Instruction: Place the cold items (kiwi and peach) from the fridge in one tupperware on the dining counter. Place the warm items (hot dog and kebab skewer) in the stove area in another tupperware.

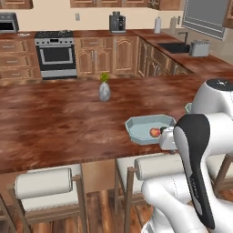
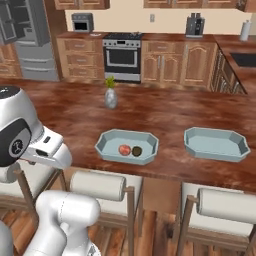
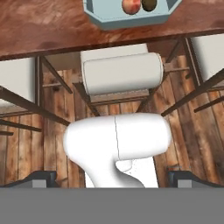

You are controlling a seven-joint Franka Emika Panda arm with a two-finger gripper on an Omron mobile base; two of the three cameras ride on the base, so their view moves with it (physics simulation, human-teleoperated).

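Dining counter (image 2: 165, 112) – peach (image 2: 124, 149) beside kiwi (image 2: 136, 151) in one tupperware (image 2: 127, 146), pincer (image 3: 112, 177) spread wide, empty

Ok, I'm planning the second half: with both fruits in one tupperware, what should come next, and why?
Probably drive toward the stove. The peach and kiwi already share one tupperware, the other tupperware holds nothing, and the gripper stands open, carrying nothing.

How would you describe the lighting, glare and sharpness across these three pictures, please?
Left base view: soft, even light, a faint sheen on the dining counter, the arm close and slightly blurred. Right base view: peach and kiwi small but distinct in the tupperware. Hand view: flat light, stool sharp.
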